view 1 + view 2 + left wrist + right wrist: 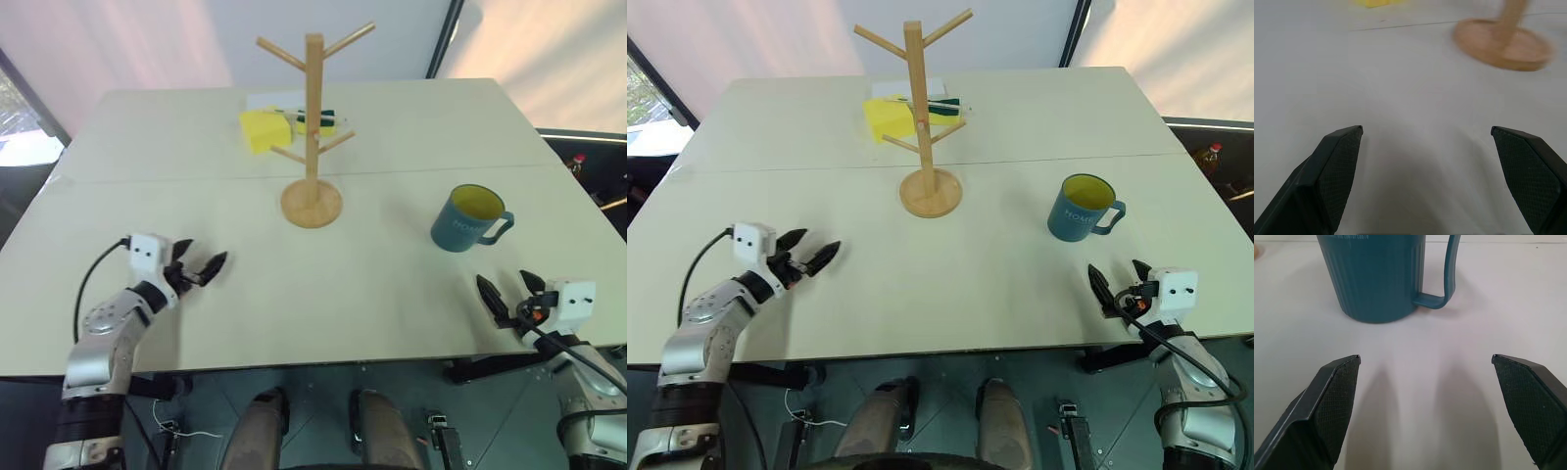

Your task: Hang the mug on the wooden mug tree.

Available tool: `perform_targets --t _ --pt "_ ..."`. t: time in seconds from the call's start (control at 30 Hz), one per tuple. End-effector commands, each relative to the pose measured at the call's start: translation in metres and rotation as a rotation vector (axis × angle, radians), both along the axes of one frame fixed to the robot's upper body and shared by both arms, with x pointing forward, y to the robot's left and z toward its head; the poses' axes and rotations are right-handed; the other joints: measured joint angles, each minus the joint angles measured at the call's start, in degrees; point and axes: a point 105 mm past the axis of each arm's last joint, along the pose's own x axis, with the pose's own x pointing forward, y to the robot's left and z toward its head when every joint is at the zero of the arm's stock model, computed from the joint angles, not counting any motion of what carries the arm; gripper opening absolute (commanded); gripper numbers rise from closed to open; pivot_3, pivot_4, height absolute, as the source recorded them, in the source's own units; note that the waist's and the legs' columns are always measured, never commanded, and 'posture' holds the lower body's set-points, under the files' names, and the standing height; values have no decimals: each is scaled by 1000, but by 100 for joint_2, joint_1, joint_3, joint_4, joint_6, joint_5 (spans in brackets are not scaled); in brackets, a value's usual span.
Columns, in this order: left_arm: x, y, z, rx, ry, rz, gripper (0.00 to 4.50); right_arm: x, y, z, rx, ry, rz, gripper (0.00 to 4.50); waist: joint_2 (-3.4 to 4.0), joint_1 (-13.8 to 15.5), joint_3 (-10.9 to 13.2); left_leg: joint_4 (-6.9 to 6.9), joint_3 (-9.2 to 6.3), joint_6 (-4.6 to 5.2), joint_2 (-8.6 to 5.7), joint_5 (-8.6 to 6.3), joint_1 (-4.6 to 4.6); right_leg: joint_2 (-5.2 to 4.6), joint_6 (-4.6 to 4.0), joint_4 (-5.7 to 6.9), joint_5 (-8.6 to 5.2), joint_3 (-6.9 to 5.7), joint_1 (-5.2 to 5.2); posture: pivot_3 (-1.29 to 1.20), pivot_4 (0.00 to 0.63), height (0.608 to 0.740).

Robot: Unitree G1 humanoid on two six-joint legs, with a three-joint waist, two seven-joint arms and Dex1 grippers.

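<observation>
Facing mug [1376,276] handle, right gripper [1427,406] released | left gripper [1425,176] released, facing mug tree [1503,41] base

right eye view: mug [1084,208] upright near the table's [1019,117] right edge, handle toward that edge; wooden mug tree [923,127] mid-table, pegs bare; left gripper [815,253] and right gripper [1119,281] both spread, near the front edge.

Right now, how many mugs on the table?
1: the teal mug stands upright on the table's right side, right of the wooden mug tree, handle toward the right edge. None on the pegs.
</observation>
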Motion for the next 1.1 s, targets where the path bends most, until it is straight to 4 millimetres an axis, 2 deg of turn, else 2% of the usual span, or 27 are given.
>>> perform_targets --t 0.03,0.1,0.27,0.33,0.5,0.67,1.1 --pt "-22 -67 25 24 -99 -322 4500 2 0 16 -35 -72 -24 4461 1 12 0 2 2 0 -1 0 -1 -1 -2 -1 1 1 0 0 150 740" --pt "-37 -99 32 23 -124 -483 4500 5 -4 17 -50 -80 -55 4461 2 25 -1 2 5 0 -3 0 0 0 -2 -1 1 4 0 0 150 740" --pt "-55 -144 46 11 -168 -689 4500 16 -11 23 -68 -116 -125 4461 7 -19 -4 2 6 2 -3 1 5 7 -2 1 1 2 1 0 150 740" --pt "-57 -152 49 4 -178 -725 4500 21 -11 25 -73 -126 -124 4461 8 -23 -4 2 6 3 -3 2 5 9 -2 2 1 2 2 0 150 740" --pt "-62 -160 55 12 -194 -771 4500 34 -15 24 -95 -123 -147 4461 8 -39 -5 2 6 5 -5 3 5 11 -1 3 1 2 2 0 150 740" --pt "-63 -160 55 22 -199 -776 4500 46 -19 22 -102 -119 -158 4461 8 -36 -5 4 7 5 -6 3 7 12 -1 3 1 2 4 0 150 740" --pt "-64 -159 59 30 -211 -772 4500 76 -18 33 -84 -149 -148 4461 8 -41 -4 4 5 6 -6 3 29 13 -1 5 1 2 25 0 150 740"
